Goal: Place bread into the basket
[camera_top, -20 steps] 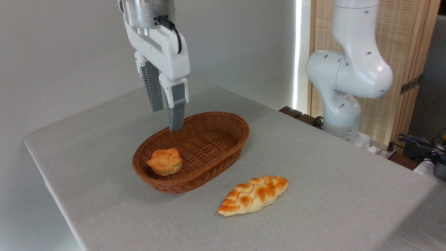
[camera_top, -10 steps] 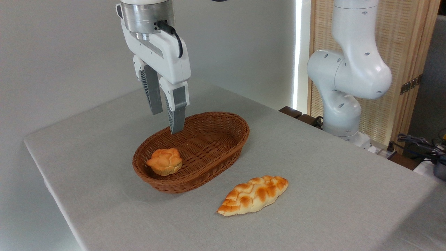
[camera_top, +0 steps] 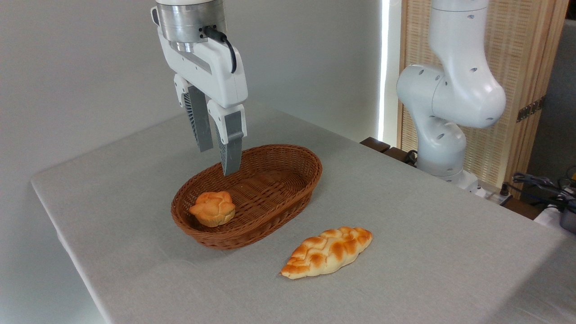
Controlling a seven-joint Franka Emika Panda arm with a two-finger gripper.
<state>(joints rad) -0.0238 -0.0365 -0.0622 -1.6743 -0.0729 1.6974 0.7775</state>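
The bread [camera_top: 212,208], a small orange-golden bun with a lobed top, lies inside the basket [camera_top: 288,180] at its near left end. The basket is an oval of brown wicker in the middle of the table. My gripper [camera_top: 218,162] hangs above the basket's far left rim, pointing down, well above and behind the bun. Its grey fingers [camera_top: 232,148] stand apart with nothing between them.
A longer, paler braided loaf [camera_top: 327,251] lies on the grey tablecloth [camera_top: 405,234] to the front right of the basket. The white base of the arm [camera_top: 445,108] rises at the table's back right. The table edge runs close on the left and front.
The gripper has stayed almost still over the basket's far rim. The bun, basket and loaf have not moved.
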